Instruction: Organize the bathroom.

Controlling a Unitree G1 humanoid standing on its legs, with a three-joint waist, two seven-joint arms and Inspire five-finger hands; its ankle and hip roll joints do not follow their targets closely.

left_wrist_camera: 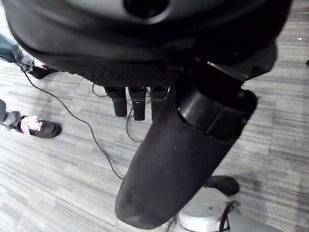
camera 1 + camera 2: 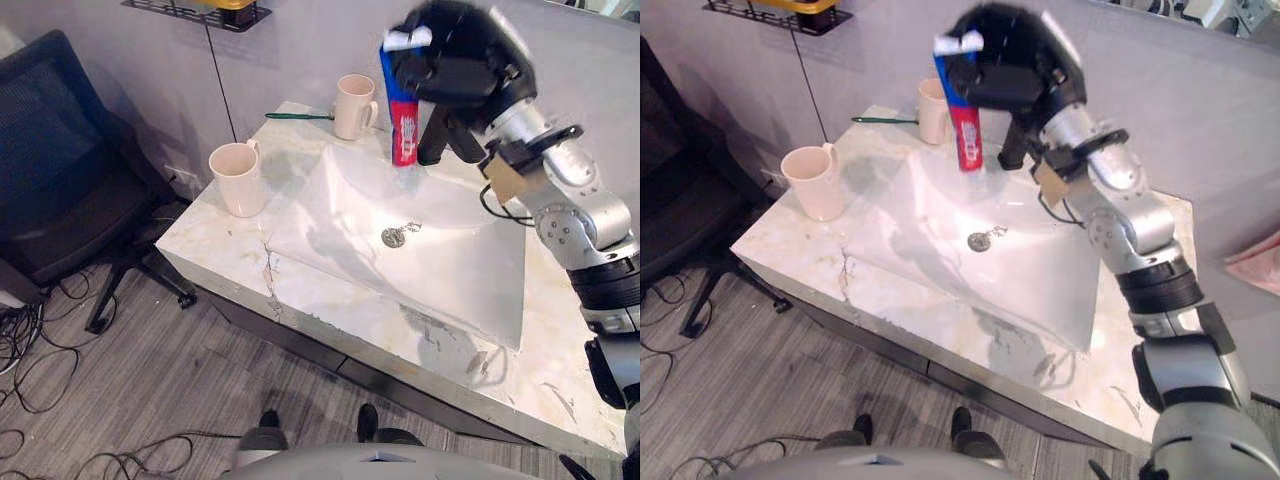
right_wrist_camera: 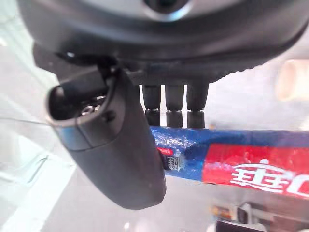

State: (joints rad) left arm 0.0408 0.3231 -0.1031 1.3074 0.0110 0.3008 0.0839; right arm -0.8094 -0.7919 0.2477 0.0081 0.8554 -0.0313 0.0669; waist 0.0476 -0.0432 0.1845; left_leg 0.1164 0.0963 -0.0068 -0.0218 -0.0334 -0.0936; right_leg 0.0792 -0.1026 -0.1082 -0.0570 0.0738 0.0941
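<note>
Right hand (image 2: 460, 60) clamped on toothpaste tube (image 2: 402, 125) above sink (image 2: 440, 270), bench's back edge; not yet in cup (image 2: 354, 106); toothbrush (image 2: 298, 116) loose.

The right hand (image 2: 455, 60) is blurred, and it covers the upper part of the toothpaste tube (image 2: 403, 130). In the right wrist view the tube runs off the picture's edge. A black chair (image 2: 60, 170) is cut off at the left edge. A wire shelf (image 2: 200, 12) on the wall is cut by the top edge, hiding most of a yellow thing on it.
</note>
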